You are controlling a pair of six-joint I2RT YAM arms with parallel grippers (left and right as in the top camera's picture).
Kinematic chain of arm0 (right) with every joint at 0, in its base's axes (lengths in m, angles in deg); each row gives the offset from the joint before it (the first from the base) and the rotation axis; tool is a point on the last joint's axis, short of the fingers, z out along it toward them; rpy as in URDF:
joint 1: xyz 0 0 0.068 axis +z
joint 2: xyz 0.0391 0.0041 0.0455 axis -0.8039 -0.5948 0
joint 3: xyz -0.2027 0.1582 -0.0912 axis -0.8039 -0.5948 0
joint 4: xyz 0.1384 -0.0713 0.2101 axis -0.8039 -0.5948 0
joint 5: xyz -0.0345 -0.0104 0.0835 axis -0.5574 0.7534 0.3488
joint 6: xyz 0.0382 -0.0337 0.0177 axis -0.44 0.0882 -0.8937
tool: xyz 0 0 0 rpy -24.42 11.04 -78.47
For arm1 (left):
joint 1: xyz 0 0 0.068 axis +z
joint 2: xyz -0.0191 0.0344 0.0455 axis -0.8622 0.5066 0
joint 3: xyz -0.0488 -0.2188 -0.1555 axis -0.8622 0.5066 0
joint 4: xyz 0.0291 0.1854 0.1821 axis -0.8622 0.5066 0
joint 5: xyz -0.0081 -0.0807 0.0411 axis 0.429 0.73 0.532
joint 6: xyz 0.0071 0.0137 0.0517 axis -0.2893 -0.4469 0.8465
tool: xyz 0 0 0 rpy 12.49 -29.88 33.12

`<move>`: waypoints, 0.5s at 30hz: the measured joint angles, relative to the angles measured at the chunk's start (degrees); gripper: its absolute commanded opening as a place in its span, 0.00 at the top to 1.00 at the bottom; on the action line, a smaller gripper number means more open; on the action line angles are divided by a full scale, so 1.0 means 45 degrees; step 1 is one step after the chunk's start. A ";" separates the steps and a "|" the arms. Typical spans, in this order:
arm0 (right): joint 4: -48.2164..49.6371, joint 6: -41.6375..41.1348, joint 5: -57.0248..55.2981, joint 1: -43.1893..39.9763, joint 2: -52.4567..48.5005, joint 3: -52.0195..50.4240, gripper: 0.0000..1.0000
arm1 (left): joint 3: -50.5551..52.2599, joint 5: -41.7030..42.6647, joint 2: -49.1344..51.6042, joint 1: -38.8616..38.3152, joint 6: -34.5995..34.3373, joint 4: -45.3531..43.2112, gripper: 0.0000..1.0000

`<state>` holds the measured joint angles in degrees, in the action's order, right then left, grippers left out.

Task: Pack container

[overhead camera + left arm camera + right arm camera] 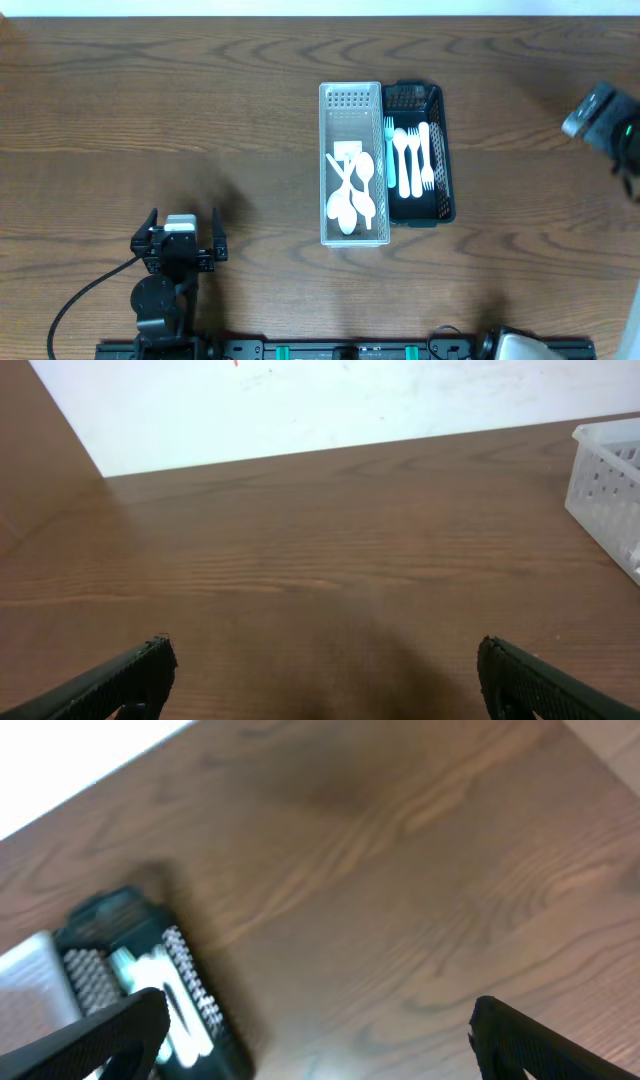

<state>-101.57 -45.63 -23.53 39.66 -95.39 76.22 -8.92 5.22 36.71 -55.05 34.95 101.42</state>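
You're looking at a white basket (350, 98) sitting at the centre of the overhead frame, with white spoons (352, 195) lying in its lower half. A black basket (447, 150) is sitting right against its right side and holding forks (412, 160), white and pale blue. Both are resting on the wooden tabletop (150, 100). Your left gripper (184, 218) is sitting at lower left, well apart from them, fingers spread wide. Your right gripper (320, 1020), blurred at the right edge overhead, is probably hanging above the tabletop, also spread.
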 measured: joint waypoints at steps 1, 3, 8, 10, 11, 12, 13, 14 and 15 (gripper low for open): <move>-0.0029 0.0000 0.0000 0.0257 0.0568 -0.0457 0.01 | 0.0000 -0.0005 0.0000 0.0000 0.0000 0.0000 0.02; -0.0087 0.0000 0.0015 0.0719 0.1549 -0.1443 0.01 | 0.0000 0.0000 0.0000 0.0000 0.0000 -0.0010 0.02; 0.0248 0.0000 -0.0151 0.1214 0.3997 -0.4367 0.01 | 0.0005 0.0000 0.0000 0.0000 0.0000 -0.0010 0.02; 0.0602 0.0000 -0.0384 0.1214 0.5076 -0.5474 0.01 | 0.0005 0.0000 0.0000 0.0000 0.0000 -0.0005 0.02; 0.1010 0.0000 -0.0466 0.1214 0.5722 -0.6120 0.01 | 0.0005 0.0000 0.0000 0.0000 0.0000 -0.0015 0.02; 0.1457 0.0000 -0.0520 0.1214 0.6159 -0.6591 0.01 | 0.0005 0.0000 0.0000 0.0000 0.0000 -0.0015 0.02; 0.2089 0.0000 -0.0597 0.1214 0.6751 -0.7159 0.01 | 0.0005 0.0000 0.0000 0.0000 0.0000 -0.0015 0.02; 0.2759 -0.0005 -0.0636 0.1224 0.7300 -0.7708 0.01 | 0.0005 0.0000 0.0000 0.0000 0.0000 -0.0010 0.02; 0.3672 -0.0010 -0.0646 0.1302 0.7902 -0.8369 0.01 | 0.0005 0.0000 0.0000 0.0000 0.0000 -0.0010 0.02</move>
<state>-85.05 -45.68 -26.44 45.52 -59.83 38.56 -8.90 5.22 36.71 -55.05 34.95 101.38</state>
